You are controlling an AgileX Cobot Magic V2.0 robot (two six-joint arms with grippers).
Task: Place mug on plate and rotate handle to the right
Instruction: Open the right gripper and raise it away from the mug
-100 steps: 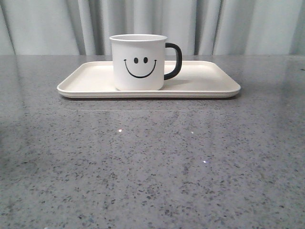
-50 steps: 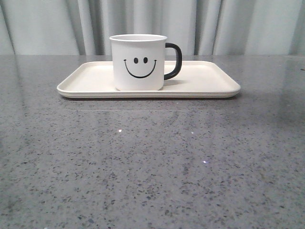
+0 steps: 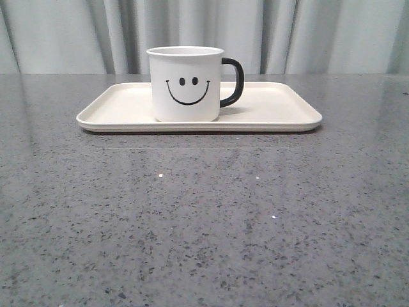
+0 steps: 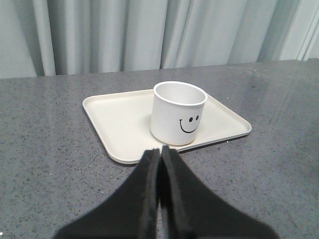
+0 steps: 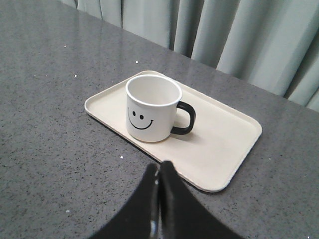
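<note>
1. My left gripper [image 4: 160, 155] is closed on nothing, above the worktop [image 3: 204, 224], short of the plate [image 3: 275, 109].
2. My right gripper [image 5: 159, 172] is likewise closed and empty.
3. The mug [image 3: 185, 83] stands upright on the plate, its handle [image 3: 234, 82] pointing right.

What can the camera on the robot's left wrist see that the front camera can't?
Only the left wrist view shows the left gripper, its black fingers pressed shut with nothing between them, and the inside of the mug. The front view shows the black handle, sticking out to the right; from the left wrist it is hidden behind the mug. Both views show the white smiley mug standing upright on the cream plate, the grey speckled table and the pale curtain behind.
</note>
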